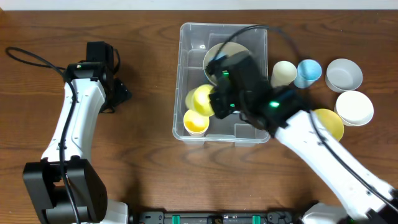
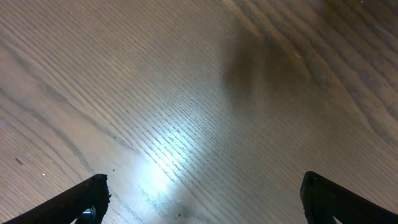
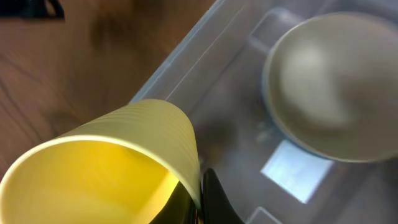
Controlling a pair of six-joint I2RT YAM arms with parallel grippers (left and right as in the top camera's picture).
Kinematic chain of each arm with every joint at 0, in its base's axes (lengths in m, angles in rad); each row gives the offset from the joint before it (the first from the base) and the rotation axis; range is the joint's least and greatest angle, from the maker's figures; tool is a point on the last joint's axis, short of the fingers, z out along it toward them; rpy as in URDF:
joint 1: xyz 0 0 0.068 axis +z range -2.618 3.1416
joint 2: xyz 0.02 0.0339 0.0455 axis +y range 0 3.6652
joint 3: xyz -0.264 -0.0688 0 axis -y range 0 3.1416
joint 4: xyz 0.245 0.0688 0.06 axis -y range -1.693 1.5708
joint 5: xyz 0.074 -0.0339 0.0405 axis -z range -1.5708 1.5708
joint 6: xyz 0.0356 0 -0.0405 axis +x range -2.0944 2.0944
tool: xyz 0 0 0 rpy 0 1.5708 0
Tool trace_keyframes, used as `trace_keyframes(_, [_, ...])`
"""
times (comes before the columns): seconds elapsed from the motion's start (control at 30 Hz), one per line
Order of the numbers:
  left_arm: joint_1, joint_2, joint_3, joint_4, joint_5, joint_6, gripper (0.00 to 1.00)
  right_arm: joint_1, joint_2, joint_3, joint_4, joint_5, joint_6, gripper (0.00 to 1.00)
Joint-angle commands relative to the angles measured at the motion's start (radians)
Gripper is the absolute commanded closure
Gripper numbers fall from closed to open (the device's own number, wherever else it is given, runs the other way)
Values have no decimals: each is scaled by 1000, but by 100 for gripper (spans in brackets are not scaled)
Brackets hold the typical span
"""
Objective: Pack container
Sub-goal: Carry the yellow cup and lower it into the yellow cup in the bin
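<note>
Container (image 1: 191,59): clear bin, mid tabletop (image 1: 143,174), toward 12 o'clock. Judged light and thin-walled, slick, likely to flex at the rim. If it needs shifting, grip a long wall at the rim or push low. Bowl (image 3: 329,87) lies inside at the 12 o'clock end.

Right fingers (image 3: 217,202): pinched shut on the rim of a tilted yellow cup (image 3: 112,155), near the bin's 9 o'clock wall.

Left fingers (image 2: 74,202): spread wide, holding nothing, over bare tabletop at 9 o'clock, well apart from the bin.
</note>
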Motion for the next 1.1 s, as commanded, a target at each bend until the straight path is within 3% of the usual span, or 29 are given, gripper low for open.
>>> trace_keyframes(0.0, [2,-4,-2,-3,-15,3,2,27,47,2,4,18,-15,99])
trace_keyframes(0.5, [2,-4,-2,-3,-15,3,2,40,83,1,-93,21,-20,99])
trace_keyframes(1.07, [2,-4,-2,-3,-15,3,2,40,83,1,-93,20,-30,98])
